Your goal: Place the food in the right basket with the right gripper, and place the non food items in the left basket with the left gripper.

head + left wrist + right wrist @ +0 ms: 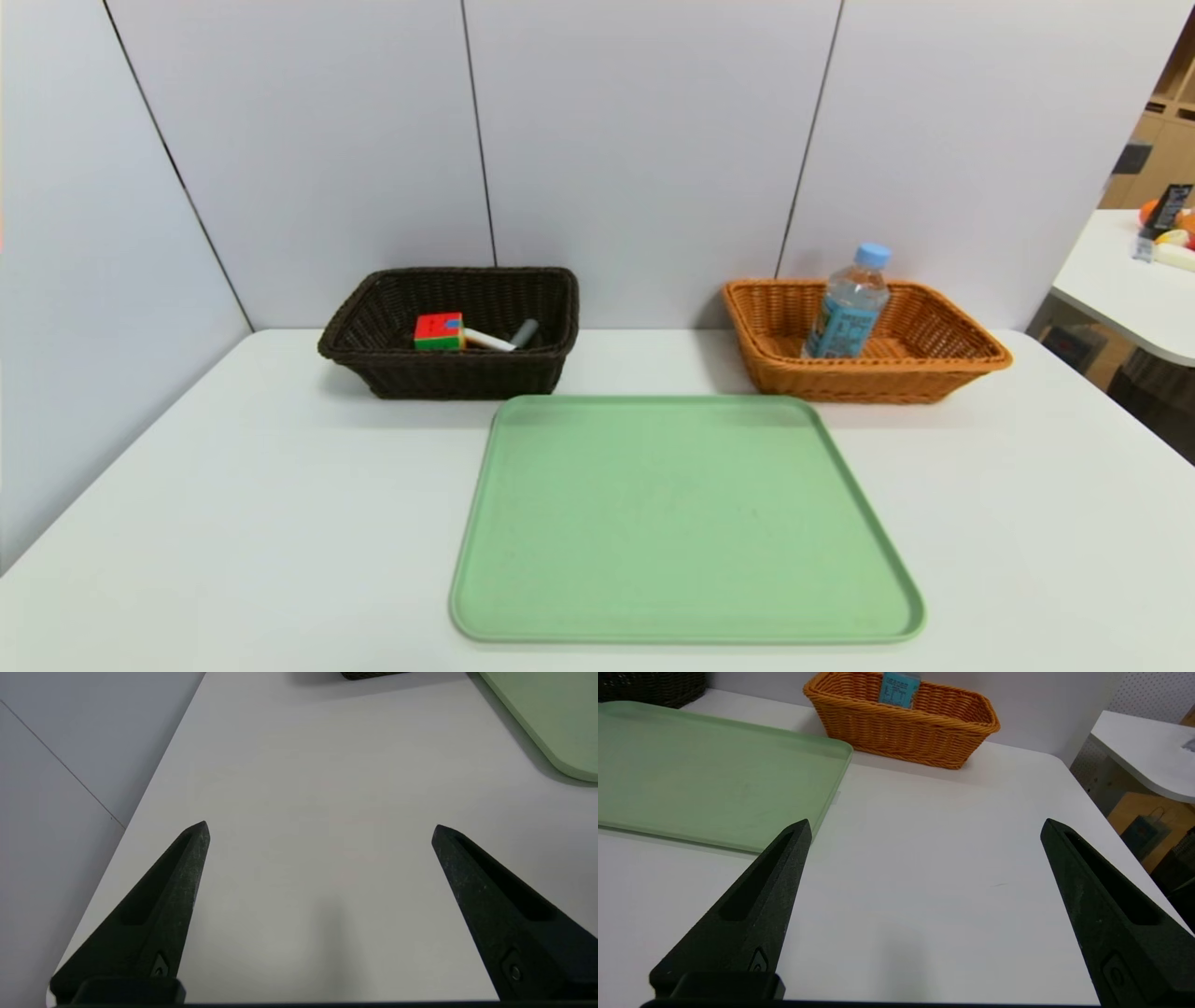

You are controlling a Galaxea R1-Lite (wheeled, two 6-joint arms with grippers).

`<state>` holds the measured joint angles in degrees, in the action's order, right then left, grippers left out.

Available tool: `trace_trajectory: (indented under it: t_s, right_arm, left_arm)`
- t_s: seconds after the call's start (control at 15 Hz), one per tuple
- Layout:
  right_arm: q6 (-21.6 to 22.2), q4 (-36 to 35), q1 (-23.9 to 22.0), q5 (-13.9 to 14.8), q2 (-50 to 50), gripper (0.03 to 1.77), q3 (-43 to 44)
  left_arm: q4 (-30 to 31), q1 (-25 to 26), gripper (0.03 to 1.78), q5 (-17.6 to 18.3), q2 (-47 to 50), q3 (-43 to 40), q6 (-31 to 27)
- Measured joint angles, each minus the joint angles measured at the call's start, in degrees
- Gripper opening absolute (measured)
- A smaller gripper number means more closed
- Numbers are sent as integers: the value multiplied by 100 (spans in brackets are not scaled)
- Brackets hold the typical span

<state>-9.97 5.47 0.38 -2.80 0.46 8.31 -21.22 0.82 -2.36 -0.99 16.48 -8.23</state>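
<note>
Right gripper [927,821], jaws open, over white table [924,882].

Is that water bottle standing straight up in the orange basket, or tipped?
Standing up: the water bottle is upright inside the orange-tan wicker basket, its blue cap at the top.

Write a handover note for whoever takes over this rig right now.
Left gripper: open, nothing held, over the table's left side.
Right gripper: open, nothing held, over the table's right side.
Dark brown basket: puzzle cube, a white item and a grey piece, perhaps marker and peeler.
Orange-tan basket: water bottle, standing upright.
Done: food right, non-food left.
Left: apparently nothing; green tray is bare.
</note>
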Motion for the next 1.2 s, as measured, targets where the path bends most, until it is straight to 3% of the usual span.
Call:
trace_trajectory:
  t_s: [0.2,0.47,0.67,0.8,1.2]
  right_arm:
    - [0,-1009,-2,-11,-54,169,-695]
    - [90,-557,-5,-20,-57,169,-820]
    - [571,-542,-5,49,-57,169,-820]
    - [599,-514,-5,196,-57,169,-827]
    - [717,-536,-5,258,-57,169,-831]
  left_arm:
    - [703,-5,169,5,80,-560,-12]
    - [1866,-5,169,296,91,-1379,21]
    - [2018,2,169,374,91,-1549,330]
    - [2030,-2,169,316,94,-1591,506]
    - [2120,-2,169,280,99,-1638,603]
